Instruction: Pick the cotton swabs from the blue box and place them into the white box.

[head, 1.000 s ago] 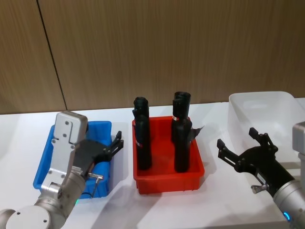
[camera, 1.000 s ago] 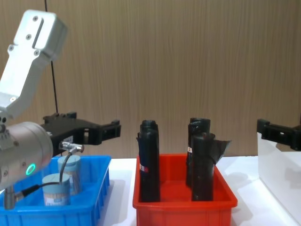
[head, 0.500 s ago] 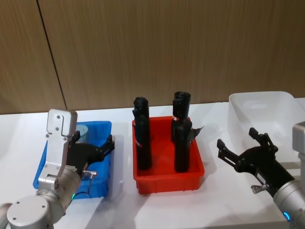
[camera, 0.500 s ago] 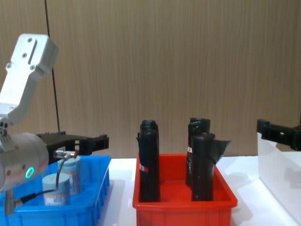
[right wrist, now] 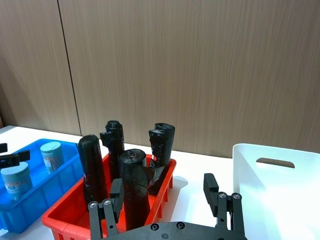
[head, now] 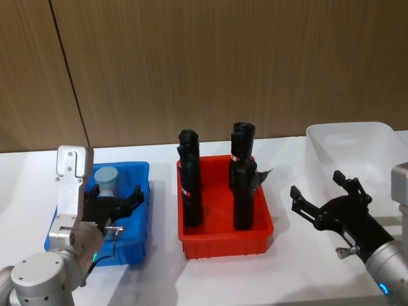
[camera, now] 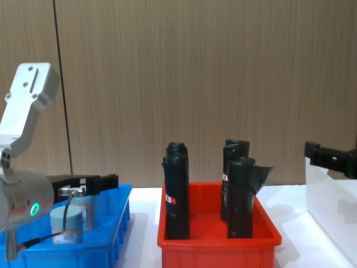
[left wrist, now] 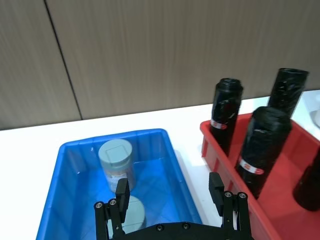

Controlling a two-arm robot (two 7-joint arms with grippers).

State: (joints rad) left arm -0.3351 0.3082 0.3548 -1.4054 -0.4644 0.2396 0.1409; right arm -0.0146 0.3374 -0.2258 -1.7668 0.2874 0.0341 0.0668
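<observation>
The blue box (head: 140, 220) stands at the left of the white table. Two cotton swabs jars stand in it: the far one (left wrist: 116, 161) against the back wall and the near one (left wrist: 133, 216) low beside one finger of my left gripper (left wrist: 169, 190). That gripper is open and hovers low over the blue box (camera: 70, 252), holding nothing. From the chest, the near jar (camera: 67, 222) sits just under the left gripper (camera: 95, 183). My right gripper (head: 315, 185) is open and empty, in front of the white box (head: 357, 137).
A red bin (head: 223, 245) with several tall black rolls (head: 191, 191) stands between the two boxes. A wooden wall runs behind the table. Bare white tabletop lies between the red bin and the white box (right wrist: 280, 165).
My left gripper has dropped lower and drawn back over the blue box, uncovering the far jar in the head view. The right arm has not moved.
</observation>
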